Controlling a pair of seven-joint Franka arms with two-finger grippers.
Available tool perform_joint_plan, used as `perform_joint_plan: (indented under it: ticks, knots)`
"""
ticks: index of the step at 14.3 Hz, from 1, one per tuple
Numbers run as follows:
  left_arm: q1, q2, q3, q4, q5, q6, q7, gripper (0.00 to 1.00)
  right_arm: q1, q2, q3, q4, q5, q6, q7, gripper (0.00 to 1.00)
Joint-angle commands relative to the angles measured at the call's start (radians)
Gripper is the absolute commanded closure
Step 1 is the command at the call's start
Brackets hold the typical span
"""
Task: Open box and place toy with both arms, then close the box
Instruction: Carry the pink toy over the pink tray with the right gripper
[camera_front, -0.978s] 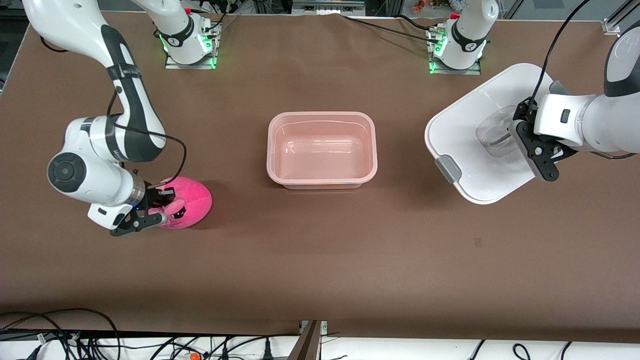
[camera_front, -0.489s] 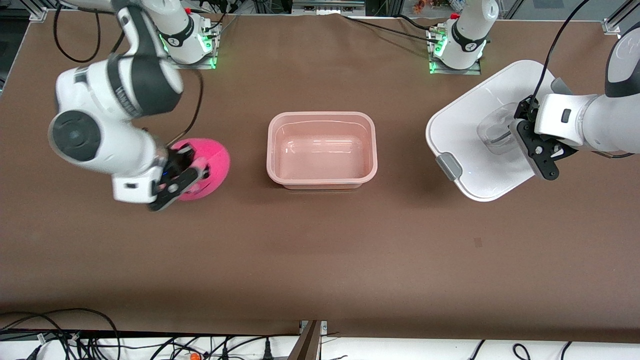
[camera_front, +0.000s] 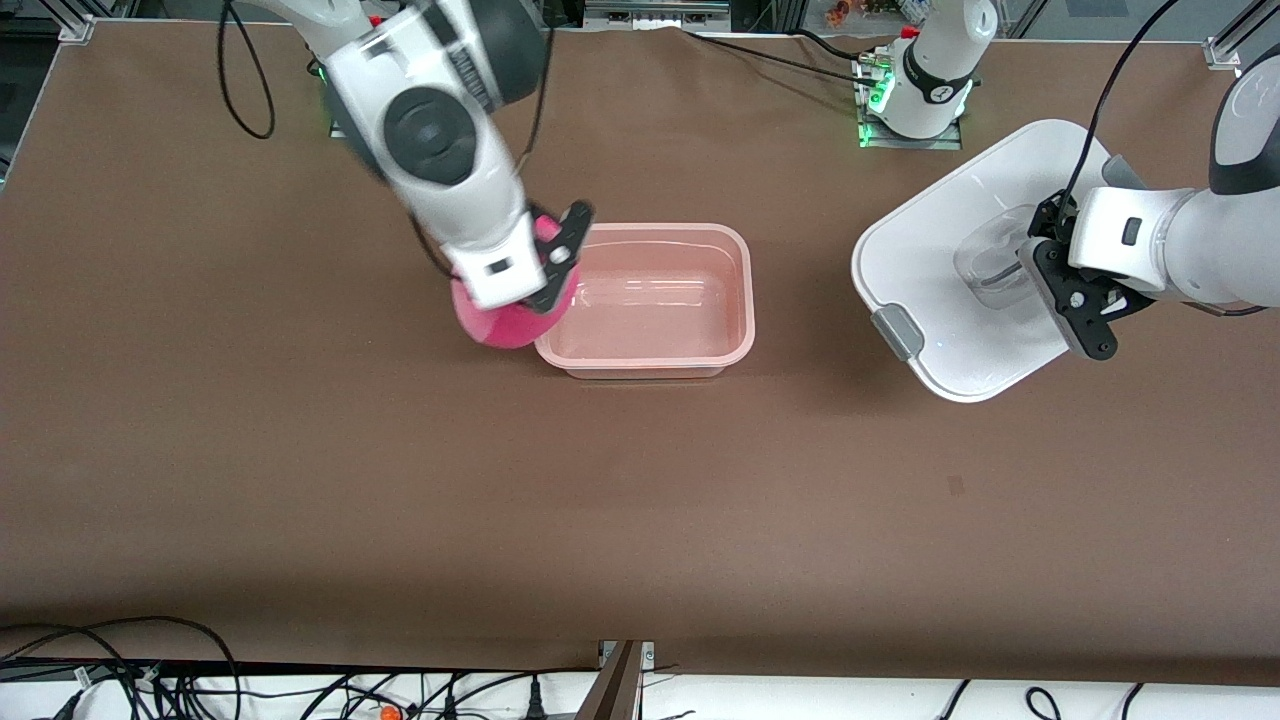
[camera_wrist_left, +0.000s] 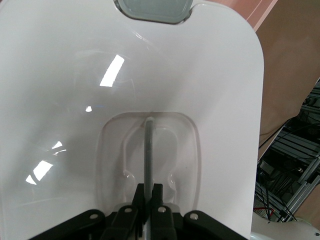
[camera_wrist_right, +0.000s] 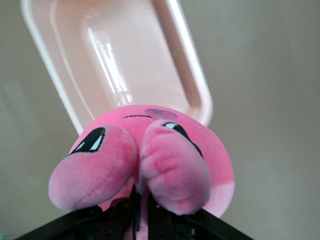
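Note:
The pale pink box (camera_front: 742, 300) stands open in the middle of the table, with nothing in it. My right gripper (camera_front: 550, 266) is shut on the hot-pink plush toy (camera_front: 500, 322) and holds it in the air over the box's rim at the right arm's end. In the right wrist view the toy (camera_wrist_right: 150, 150) hangs from the gripper (camera_wrist_right: 141, 200) above the box (camera_wrist_right: 120, 60). My left gripper (camera_front: 1025, 268) is shut on the clear handle of the white lid (camera_front: 930, 250) at the left arm's end of the table. The left wrist view shows the gripper (camera_wrist_left: 148, 192) clamped on the handle bar (camera_wrist_left: 148, 150).
A grey clip (camera_front: 897, 335) sits on the lid's edge nearest the box, and it also shows in the left wrist view (camera_wrist_left: 152, 9). The arm bases (camera_front: 915, 100) stand along the table's edge farthest from the front camera. Cables (camera_front: 150, 670) lie past the table's near edge.
My right gripper has lifted the toy off the table near the right arm's end and carried it to the box's rim. The lid in my left gripper has barely shifted.

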Motion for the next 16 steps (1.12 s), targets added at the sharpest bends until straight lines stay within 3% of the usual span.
perform_joint_plan:
  ticks: [1, 6, 16]
  knots:
    - [0.003, 0.001, -0.006, 0.016, 0.006, -0.018, 0.022, 1.00, 0.100, 0.039, -0.007, 0.033, -0.048, 0.029, -0.001, 1.00]
    - [0.000, 0.001, -0.010, 0.014, 0.005, -0.018, 0.022, 1.00, 0.175, 0.126, -0.010, 0.030, -0.098, 0.079, 0.020, 1.00]
    - [0.000, 0.001, -0.012, 0.013, 0.005, -0.018, 0.022, 1.00, 0.215, 0.268, -0.011, 0.033, -0.243, 0.243, 0.078, 1.00]
